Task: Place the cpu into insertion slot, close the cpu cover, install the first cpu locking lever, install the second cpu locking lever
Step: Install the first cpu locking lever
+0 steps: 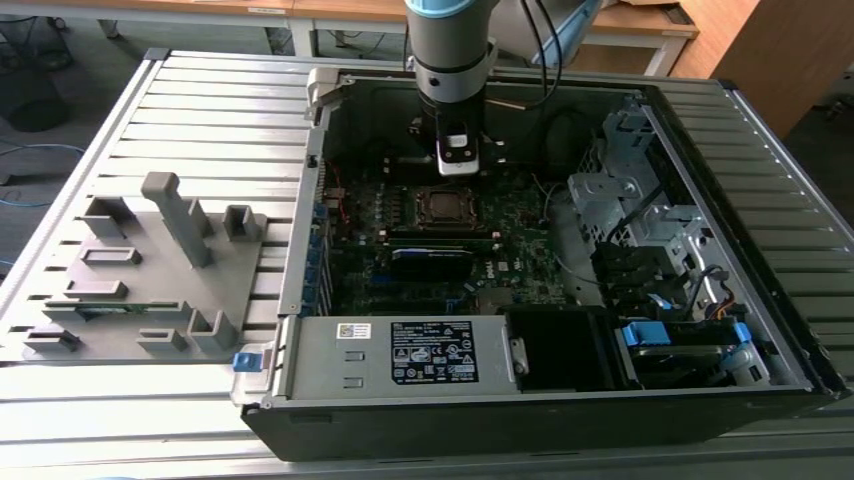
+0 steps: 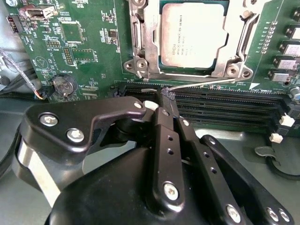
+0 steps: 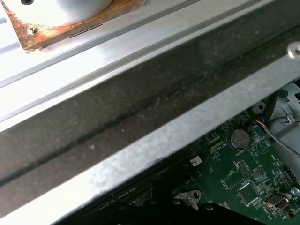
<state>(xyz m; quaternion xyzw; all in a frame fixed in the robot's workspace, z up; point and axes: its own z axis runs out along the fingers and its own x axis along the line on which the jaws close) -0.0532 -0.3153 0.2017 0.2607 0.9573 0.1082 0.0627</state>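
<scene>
Cpu (image 2: 193, 38) is already sitting in the slot (image 2: 140, 70), dull metal top facing up, with the silvery cover (image 2: 152, 42) framing it around the window. Looks like the cover is lying down over the chip, though I can't swear it's fully flat.

One thin wire lever (image 2: 201, 83) runs along the socket edge nearest the pincer, its bent end right by the fingertips. Whether it's hooked under its catch I can't tell.

Pincer (image 2: 168, 100) is down low over the black memory slots (image 2: 225, 105) just beside the socket. Its two black fingers (image 2: 164, 136) are pressed close together, basically shut, and the tips sit right at the lever's end. Can't tell if they actually have hold of the wire or are just touching it.

In the exterior view the arm (image 1: 451, 50) comes straight down into the open pc case (image 1: 534, 420), which lies on a slatted metal table (image 1: 200, 120). Socket (image 1: 445, 205) is just below the arm's end in that view. A grey fixture tray (image 1: 147, 260) with upright pegs sits on the table to the exterior view's left of the case.

First wrist view catches the case's metal edge (image 3: 154, 140) and a corner of the green motherboard (image 3: 234, 178) with its coin battery (image 3: 240, 138).
</scene>
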